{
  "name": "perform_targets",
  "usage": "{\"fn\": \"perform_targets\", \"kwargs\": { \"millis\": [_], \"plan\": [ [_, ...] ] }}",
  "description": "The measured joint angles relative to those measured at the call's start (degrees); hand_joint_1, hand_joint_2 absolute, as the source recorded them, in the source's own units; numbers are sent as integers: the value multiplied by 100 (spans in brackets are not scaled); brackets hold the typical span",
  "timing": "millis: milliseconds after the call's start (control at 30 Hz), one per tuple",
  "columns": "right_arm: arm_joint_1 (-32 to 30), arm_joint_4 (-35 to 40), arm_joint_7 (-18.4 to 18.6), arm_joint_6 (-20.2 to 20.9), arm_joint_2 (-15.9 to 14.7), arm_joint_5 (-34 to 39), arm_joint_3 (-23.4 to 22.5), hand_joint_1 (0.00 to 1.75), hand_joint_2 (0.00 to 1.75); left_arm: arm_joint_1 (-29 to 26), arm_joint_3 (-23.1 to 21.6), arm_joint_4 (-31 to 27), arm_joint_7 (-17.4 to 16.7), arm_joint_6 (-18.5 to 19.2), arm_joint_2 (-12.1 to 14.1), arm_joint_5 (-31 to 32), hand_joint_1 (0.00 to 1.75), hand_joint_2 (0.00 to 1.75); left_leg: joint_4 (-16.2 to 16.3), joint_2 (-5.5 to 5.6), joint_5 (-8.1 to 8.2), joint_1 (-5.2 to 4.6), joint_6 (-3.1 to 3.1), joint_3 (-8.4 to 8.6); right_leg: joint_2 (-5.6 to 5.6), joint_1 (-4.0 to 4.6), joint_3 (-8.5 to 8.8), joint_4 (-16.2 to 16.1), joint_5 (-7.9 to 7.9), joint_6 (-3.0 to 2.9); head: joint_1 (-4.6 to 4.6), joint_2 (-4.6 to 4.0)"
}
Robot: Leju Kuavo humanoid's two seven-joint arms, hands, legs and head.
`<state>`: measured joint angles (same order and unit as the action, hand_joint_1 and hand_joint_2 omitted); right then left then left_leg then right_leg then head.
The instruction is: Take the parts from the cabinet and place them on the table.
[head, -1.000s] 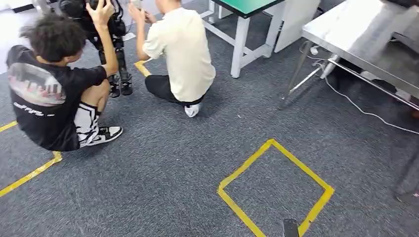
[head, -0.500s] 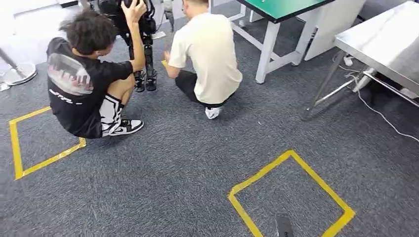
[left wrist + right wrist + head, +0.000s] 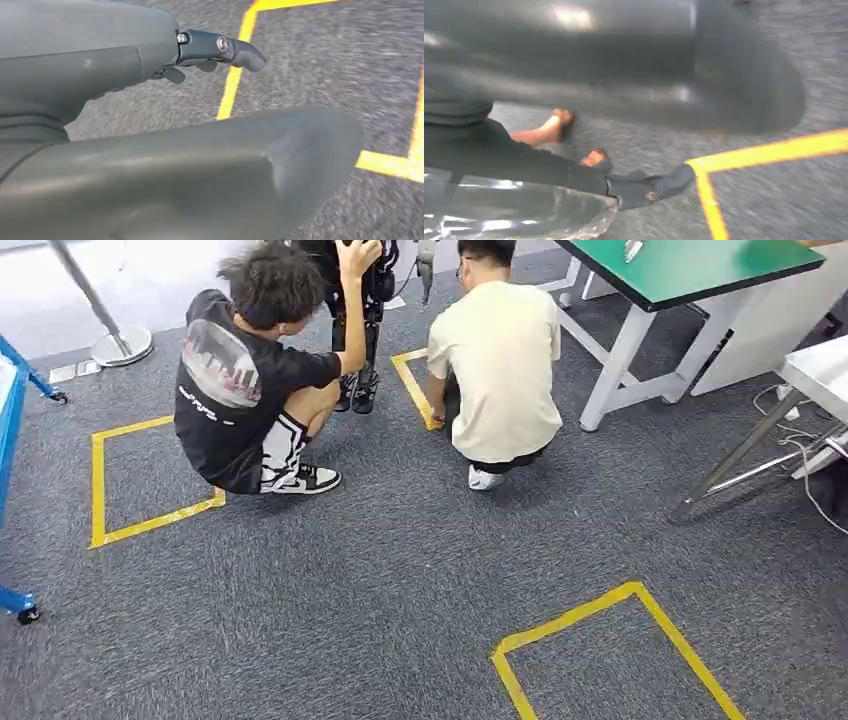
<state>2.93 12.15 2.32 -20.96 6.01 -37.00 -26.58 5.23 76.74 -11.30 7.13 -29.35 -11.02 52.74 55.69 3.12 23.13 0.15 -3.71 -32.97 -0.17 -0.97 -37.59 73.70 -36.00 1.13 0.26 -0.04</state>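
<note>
A clear crinkled plastic cover is wrapped on the right hand (image 3: 589,70), which hangs above the grey carpet (image 3: 380,570). The right hand holds nothing, and its fingers are stretched out. The left hand (image 3: 100,65) holds nothing: its thick thumb and one dark finger (image 3: 225,47) are spread apart, the fingertip slightly curled, above the carpet and a yellow tape line (image 3: 232,85). In the head view, two people crouch on the carpet with their backs to the camera. The person in the black shirt (image 3: 240,390) has one arm raised to the black legs of a second robot (image 3: 365,330) standing just beyond. The person in the cream shirt (image 3: 500,370) crouches beside, one hand down on a tape corner (image 3: 415,385). A green-topped table (image 3: 700,270) on white legs stands to the right of this person, and a metal table (image 3: 820,365) with loose cables beneath it stands at the right edge. One taped square (image 3: 97,480) lies left of the person in black, and another taped outline (image 3: 570,617) lies nearer the camera. A blue frame on castors (image 3: 10,410) occupies the left edge.
</note>
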Motion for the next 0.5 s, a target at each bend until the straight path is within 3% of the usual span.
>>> {"fn": "perform_targets", "kwargs": {
  "millis": [33,100,133,167,200,267,300,333,367,433,467,500],
  "plan": [
    [-34,-9,11,0,-2,-24,13,0,0,-7,0,0,-7,0,0,0,0,0,3,77,2,1,4,3,4,-15,84,-267,177,73,-4,0],
    [-35,-13,35,0,-13,-46,59,0,0,-11,0,0,-13,0,-13,0,0,0,15,210,8,3,36,15,94,-63,549,-1332,665,201,-2,0],
    [-33,-20,46,2,-17,-48,77,0,0,-10,-2,0,-15,0,-15,2,0,0,41,259,18,0,72,4,298,-107,745,-1780,814,222,0,0],
    [-32,-39,57,15,-13,-39,92,0,0,-10,0,0,-26,0,-15,7,0,0,90,310,56,-50,130,-12,399,-71,737,-1816,856,157,11,0],
    [-29,-41,61,22,-13,-39,94,0,0,-12,0,0,-35,-4,-20,9,0,0,87,331,70,-41,161,-17,311,-60,738,-1802,859,73,-9,0],
    [-17,-41,61,50,-15,-59,122,0,0,-25,-2,0,-66,-9,-24,15,0,0,83,412,57,-12,223,-35,247,-18,800,-1790,860,-7,-4,0],
    [-23,-41,72,52,-4,-81,144,0,0,-31,-2,0,-83,-13,-24,28,0,0,132,399,69,12,239,-55,182,-107,816,-1817,897,-66,-7,0],
    [-19,-41,72,52,0,-98,162,0,0,-35,-2,0,-87,-13,-24,42,0,0,281,87,172,0,259,-108,139,-81,835,-1824,904,-96,-13,0],
    [-30,-41,72,52,11,-107,175,0,0,-28,-2,0,-87,-13,-26,42,0,0,612,-132,393,7,294,-248,78,-65,849,-1824,888,-161,-55,0],
    [-60,-46,79,52,24,-109,184,0,0,-22,-4,0,-85,-11,-26,42,0,0,1565,-255,855,43,341,-718,-68,-9,865,-1822,856,-205,-53,0],
    [-64,-48,91,52,22,-105,184,0,0,-24,-4,0,-74,-7,-28,48,0,0,1914,-271,970,56,355,-900,-139,8,866,-1821,846,-218,-52,0],
    [-66,-48,98,52,20,-103,184,0,0,-26,-4,0,-70,-2,-28,50,0,0,2037,-289,943,70,362,-981,-214,22,873,-1821,835,-228,-50,0]
  ]
}}
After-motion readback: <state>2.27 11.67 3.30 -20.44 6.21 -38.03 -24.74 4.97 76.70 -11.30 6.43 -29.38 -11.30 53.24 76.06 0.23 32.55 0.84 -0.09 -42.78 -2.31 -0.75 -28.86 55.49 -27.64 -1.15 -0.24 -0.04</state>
